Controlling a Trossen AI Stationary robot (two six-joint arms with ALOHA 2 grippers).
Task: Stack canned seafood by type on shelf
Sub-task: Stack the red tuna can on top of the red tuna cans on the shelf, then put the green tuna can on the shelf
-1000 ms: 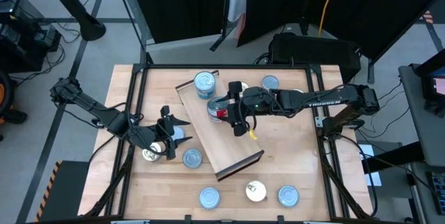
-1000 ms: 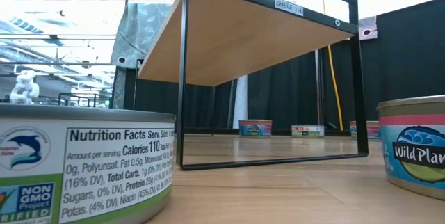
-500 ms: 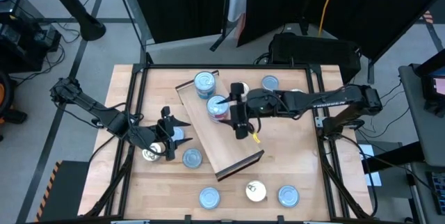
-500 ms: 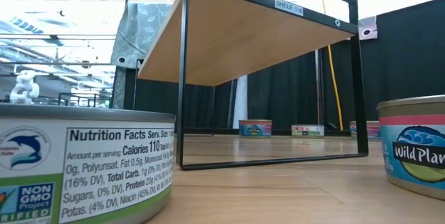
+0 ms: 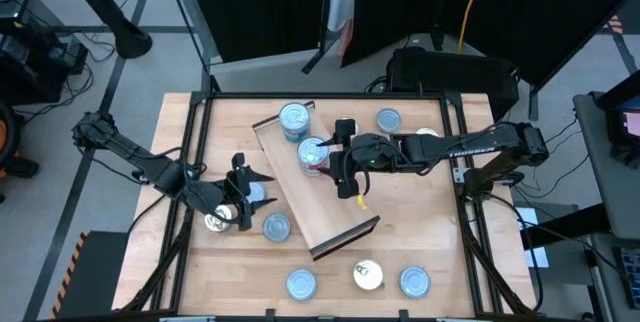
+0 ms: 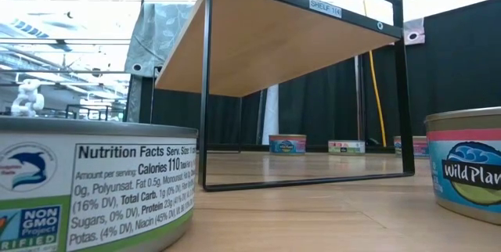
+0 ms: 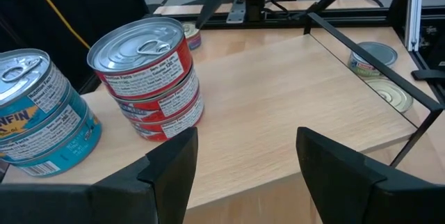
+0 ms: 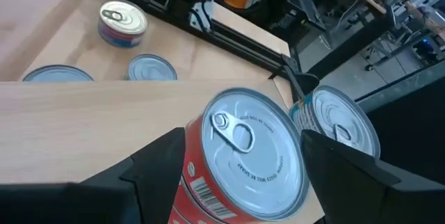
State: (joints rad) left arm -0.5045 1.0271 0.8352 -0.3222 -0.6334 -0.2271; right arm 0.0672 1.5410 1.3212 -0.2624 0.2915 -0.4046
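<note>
1. In the low view, two tins stand so close that they are cut off: one at the left edge [image 6: 94, 197] and one at the right edge [image 6: 466, 174]. Only the underside of the shelf [image 6: 266, 41] and its thin black frame show there, not what stands on top.
2. From above, a gold-topped tin [image 5: 215, 222] is partly hidden under the left arm.
3. The right gripper [image 5: 335, 158] is over the shelf, at the stack of red tins [image 7: 153, 88]. Its jaws are apart, one on each side of the top red tin. It is hard to tell if they touch the tin.
4. The left gripper [image 5: 258, 188] waits just beside the shelf's long edge. Its jaws are apart with nothing between them. The red stack is well ahead of it.
5. The red stack stands on the shelf, just beside a stack of blue tins [image 7: 42, 113] near the shelf's far end.
6. The shelf is a long, flat, light wooden board, set slanted well above the wooden table [image 5: 430, 222].
7. The tins are round, short and shiny metal, with pull tabs and paper labels.
8. More tins lie loose on the table, such as a blue-topped one [image 5: 276, 226] near the left gripper.
</note>
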